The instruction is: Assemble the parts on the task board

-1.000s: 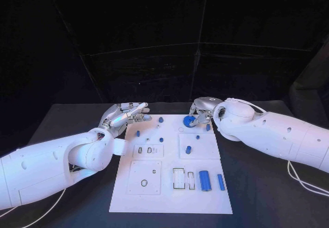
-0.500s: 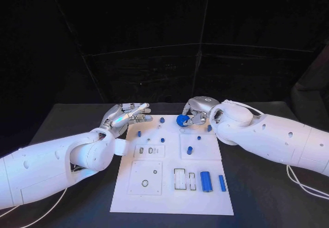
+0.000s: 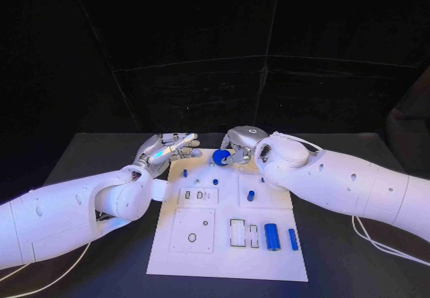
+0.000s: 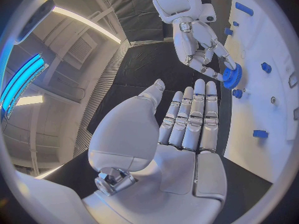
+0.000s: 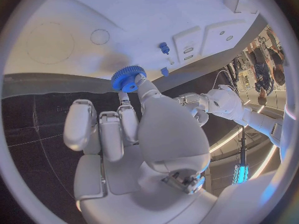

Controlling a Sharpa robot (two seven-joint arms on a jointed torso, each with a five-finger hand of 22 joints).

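My right hand [image 3: 237,146] holds a blue gear [image 3: 220,158] over the far edge of the white task board [image 3: 224,257]. The right wrist view shows the gear [image 5: 128,78] pinched at the fingertips of that hand [image 5: 124,134], just above the board [image 5: 143,15]. In the left wrist view the gear [image 4: 232,76] hangs under the right hand [image 4: 202,52]. My left hand [image 3: 168,149] hovers by the board's far left corner, fingers straight and together, holding nothing [image 4: 187,119]. Small blue pegs [image 3: 215,182] stand on the board.
Two blue cylinders [image 3: 271,236] lie near the board's right front beside rectangular slots [image 3: 237,231]. A square plate with an oval hole [image 3: 192,237] sits front left. A blue peg [image 3: 251,195] stands in the right square plate. Black table [image 3: 358,261] surrounds the board.
My right hand has carried the blue gear leftward along the board's far edge, toward the left hand. The left hand has stayed where it was.
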